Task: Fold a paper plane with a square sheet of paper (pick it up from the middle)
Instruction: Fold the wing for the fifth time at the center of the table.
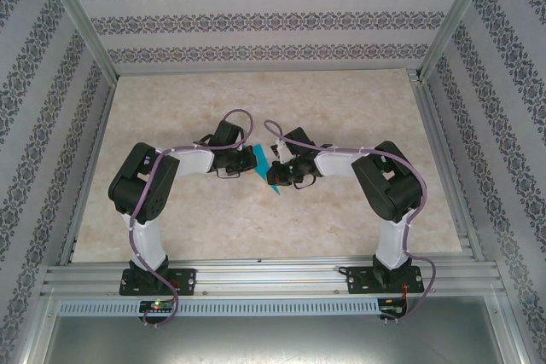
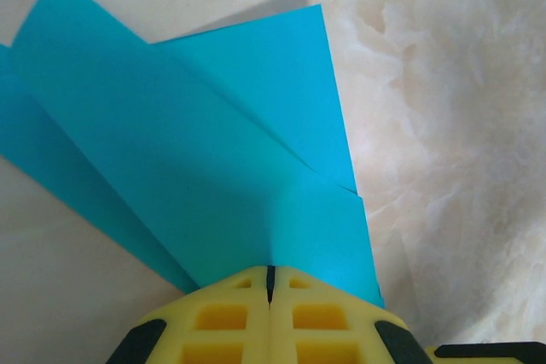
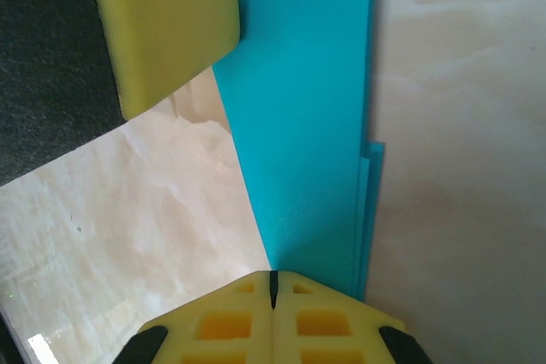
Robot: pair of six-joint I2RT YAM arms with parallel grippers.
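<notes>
Holding the part-folded paper plane point(image 2: 213, 151) between both arms, mid-crease step by my read. L gripper point(image 2: 270, 283) is nearly closed, pads pinching the plane's stacked layers at one edge. R gripper point(image 3: 273, 283) is fully closed, nipping the plane's narrow end, w/ the long folded edge running straight away from it. Grippers sit either side of the plane, L on its left, R on its right. Table point(image 1: 341, 117) lies under the plane; plane is prob resting on it, but can't say for sure from these views.

To do it well: even tension on both sides so layers don't slip, line up long edges before pressing, move one arm at a time, no twist. Thin paper will likely buckle or tear if the grips pull apart. Loose flap by the L pinch could spring open.
</notes>
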